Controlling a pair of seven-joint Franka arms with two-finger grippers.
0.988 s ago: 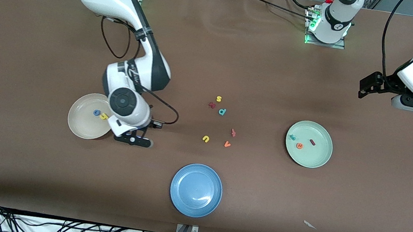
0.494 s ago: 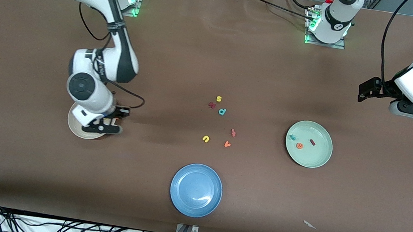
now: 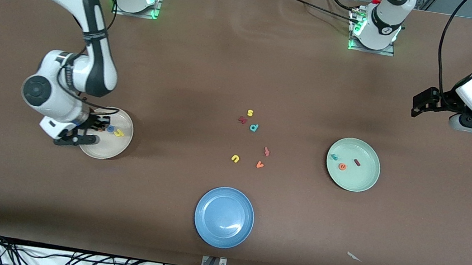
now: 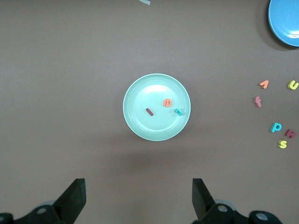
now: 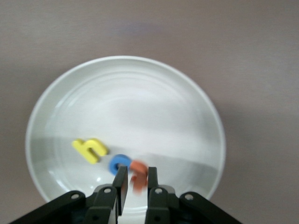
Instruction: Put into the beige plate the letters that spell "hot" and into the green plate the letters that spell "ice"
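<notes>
We hold the orange t (image 5: 138, 175) in the right gripper (image 5: 136, 183), pinched between its two fingers, low over the beige plate (image 3: 117, 149). The yellow h (image 3: 119, 133) and the blue o (image 3: 110, 129) already lie in that plate, just beside each other. The c (image 3: 334, 157), the e (image 3: 342, 166) and the i (image 3: 357, 162) lie in the green plate (image 3: 361, 183).

We think the t is very light and soft, like a sponge. It is tiny and flat, so we pinch it by its thin sides. We do not squeeze hard. It may stick to a finger when we let go, or bounce a little.

The left gripper (image 4: 136, 198) is wide open and holds nothing. It waits up high over the table (image 3: 340, 237) at the left arm's end.

The table is flat, brown and dull. Six more letters (image 3: 252, 141) lie loose in the middle, and a blue plate (image 3: 224, 217) sits nearer the camera. There is lots of room around the plates.
</notes>
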